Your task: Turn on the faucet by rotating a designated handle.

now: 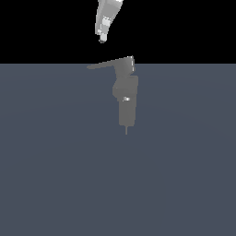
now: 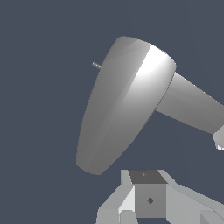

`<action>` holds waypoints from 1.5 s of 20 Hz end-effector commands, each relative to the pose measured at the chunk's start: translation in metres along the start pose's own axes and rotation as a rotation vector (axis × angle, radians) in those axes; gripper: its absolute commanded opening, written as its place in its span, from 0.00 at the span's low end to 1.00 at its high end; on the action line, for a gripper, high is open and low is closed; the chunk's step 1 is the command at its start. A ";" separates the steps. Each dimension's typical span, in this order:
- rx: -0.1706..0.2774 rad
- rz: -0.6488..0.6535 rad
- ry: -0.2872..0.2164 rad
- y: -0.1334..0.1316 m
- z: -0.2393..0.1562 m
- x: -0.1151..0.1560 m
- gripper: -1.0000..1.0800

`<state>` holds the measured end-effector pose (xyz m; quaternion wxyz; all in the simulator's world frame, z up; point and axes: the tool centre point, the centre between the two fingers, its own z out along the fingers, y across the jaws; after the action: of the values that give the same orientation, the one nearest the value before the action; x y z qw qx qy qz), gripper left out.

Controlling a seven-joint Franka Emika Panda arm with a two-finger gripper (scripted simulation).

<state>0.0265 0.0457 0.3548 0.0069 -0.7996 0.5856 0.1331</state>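
The arm's tool [image 1: 102, 39] hangs above the handle [image 1: 108, 64], apart from it; whether its fingers are spread or pressed together cannot be told. The flat lever projects toward the exterior view's left from the top block of the grey faucet [image 1: 125, 94], standing upright on the blue-grey floor [image 1: 50, 175]

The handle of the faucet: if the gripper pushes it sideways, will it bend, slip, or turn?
The handle looks like a rigid flat lever, so it probably turns rather than bends. Its glossy, rounded, tapering surface may let the gripper slide off. The faucet looks blocky, probably stable.
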 end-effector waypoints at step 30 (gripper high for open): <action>0.000 0.463 0.144 -0.098 0.079 0.011 0.00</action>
<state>0.1051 0.0794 0.2619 -0.0657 -0.6516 0.7521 0.0738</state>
